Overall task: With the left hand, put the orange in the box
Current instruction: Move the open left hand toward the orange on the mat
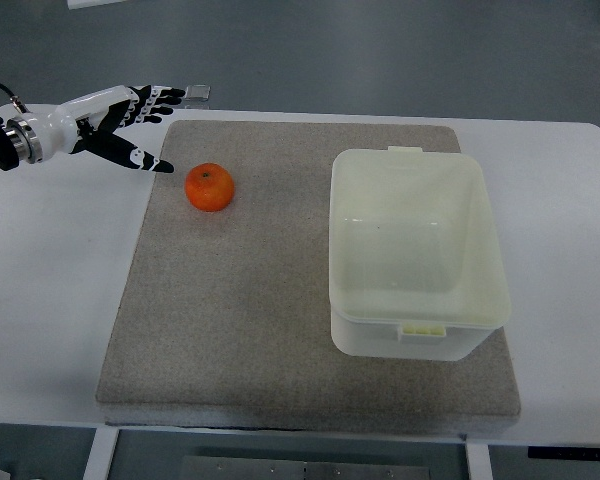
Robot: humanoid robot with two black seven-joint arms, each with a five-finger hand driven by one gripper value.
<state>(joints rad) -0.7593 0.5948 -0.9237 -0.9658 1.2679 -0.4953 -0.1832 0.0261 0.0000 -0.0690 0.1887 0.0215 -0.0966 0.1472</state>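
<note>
The left robot hand (120,125) is seen near the far left corner of the tabletop (50,300), its arm entering from the left edge. Its fingers (160,97) are spread and extended, with the thumb pointed out toward the mat; nothing is held.

The orange (210,187) is found just beyond the thumb tip, toward the right edge of the tabletop and slightly toward the near edge. A small gap is left between thumb tip and fruit; no contact is made. The orange rests on the grey mat (280,350), close to the mat's far left corner. Being round, it offers no long axis, so the approach direction is judged to matter little; what counts is that the open palm must be carried a short way rightward and lowered over the fruit.

The box (360,340), pale and open-topped, is placed on the right half of the mat, well apart from the orange. Once grasped, the fruit would have to be carried across the mat toward the right edge.

The right robot hand is not shown, so the left is the only hand near.
</note>
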